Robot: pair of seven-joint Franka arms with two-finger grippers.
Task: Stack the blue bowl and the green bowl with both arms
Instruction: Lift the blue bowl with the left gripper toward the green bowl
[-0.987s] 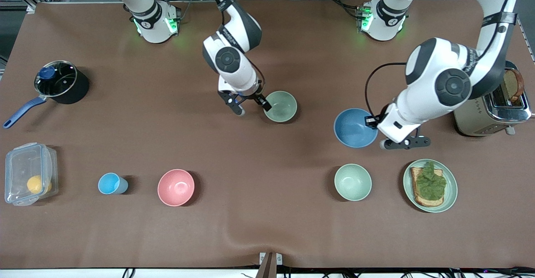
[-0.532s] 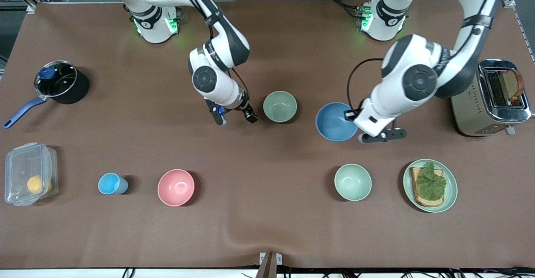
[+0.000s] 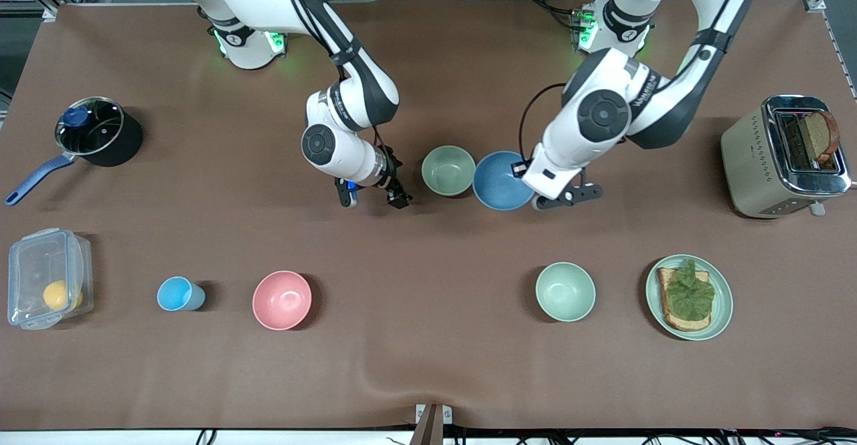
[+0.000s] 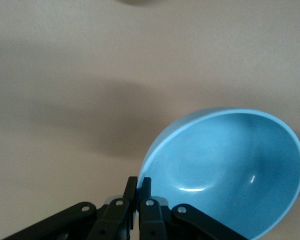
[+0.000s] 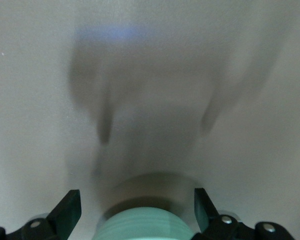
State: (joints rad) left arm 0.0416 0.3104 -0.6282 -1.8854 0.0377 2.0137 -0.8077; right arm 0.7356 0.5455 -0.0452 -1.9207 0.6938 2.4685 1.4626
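So the left gripper (image 3: 529,187) has its fingers pinched tight on the rim of the blue bowl (image 3: 501,181) and is carrying it up off the table (image 3: 428,365), tilted a bit, right beside the green bowl (image 3: 448,170); from the front the two rims look just about touching, though I can't tell if they really meet. In the left wrist view you can see the fingertips (image 4: 138,186) squeezed together over the bowl's edge (image 4: 230,170), with the bowl's inside facing the camera. The green bowl sits upright on the table about mid-table, between the two arms. The right gripper (image 3: 372,199) hangs low over bare table just beside the green bowl, on the side toward the right arm's end, with its fingers spread wide and nothing in them; its wrist camera shows the two fingers (image 5: 65,210) well apart with a pale green curved edge (image 5: 145,225) peeking in between, blurry. Other stuff around: a paler mint bowl (image 3: 565,291) and a plate with toast (image 3: 689,297) nearer the front camera toward the left arm's end, a toaster (image 3: 783,157) at that end, a pink bowl (image 3: 282,300), a little blue cup (image 3: 177,294), a clear plastic box (image 3: 47,278) and a lidded pot (image 3: 97,130) toward the right arm's end.
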